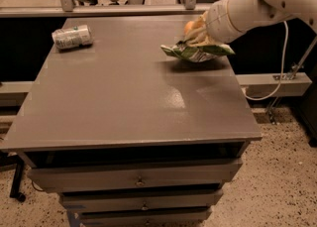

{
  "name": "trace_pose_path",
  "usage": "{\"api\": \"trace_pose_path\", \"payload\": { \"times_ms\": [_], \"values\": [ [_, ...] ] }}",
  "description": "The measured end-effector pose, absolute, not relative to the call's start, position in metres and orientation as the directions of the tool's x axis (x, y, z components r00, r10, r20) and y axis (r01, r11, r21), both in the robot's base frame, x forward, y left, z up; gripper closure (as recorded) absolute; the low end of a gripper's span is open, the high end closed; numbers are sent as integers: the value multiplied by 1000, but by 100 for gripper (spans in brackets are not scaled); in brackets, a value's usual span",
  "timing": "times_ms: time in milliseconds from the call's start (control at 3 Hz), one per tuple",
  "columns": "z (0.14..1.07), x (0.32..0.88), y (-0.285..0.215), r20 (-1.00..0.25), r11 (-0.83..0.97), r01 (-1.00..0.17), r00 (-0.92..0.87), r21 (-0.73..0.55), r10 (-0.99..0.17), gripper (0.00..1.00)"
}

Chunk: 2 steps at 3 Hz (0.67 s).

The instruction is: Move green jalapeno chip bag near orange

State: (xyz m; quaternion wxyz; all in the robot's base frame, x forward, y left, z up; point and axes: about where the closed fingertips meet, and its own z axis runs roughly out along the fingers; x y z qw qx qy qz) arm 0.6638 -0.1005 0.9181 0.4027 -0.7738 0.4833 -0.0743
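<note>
The green jalapeno chip bag (197, 52) is crumpled and hangs just above the far right part of the grey table (124, 102), casting a shadow under it. My gripper (199, 38) comes in from the upper right on a white arm and is shut on the bag's top. The orange (190, 25) sits right behind the gripper near the table's back right corner, partly hidden by it. The bag is very close to the orange, in front of it.
A silver-grey drink can (73, 36) lies on its side at the table's back left. A rail and chair legs stand behind the table. Drawers sit below the front edge. A cable hangs at the right.
</note>
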Motion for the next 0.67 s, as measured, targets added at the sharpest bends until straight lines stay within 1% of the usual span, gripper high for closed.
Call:
{"api": "trace_pose_path", "payload": {
  "times_ms": [667],
  "values": [
    [909,719,-130,-256,-193,-704,478,-683,-840,100]
  ]
}}
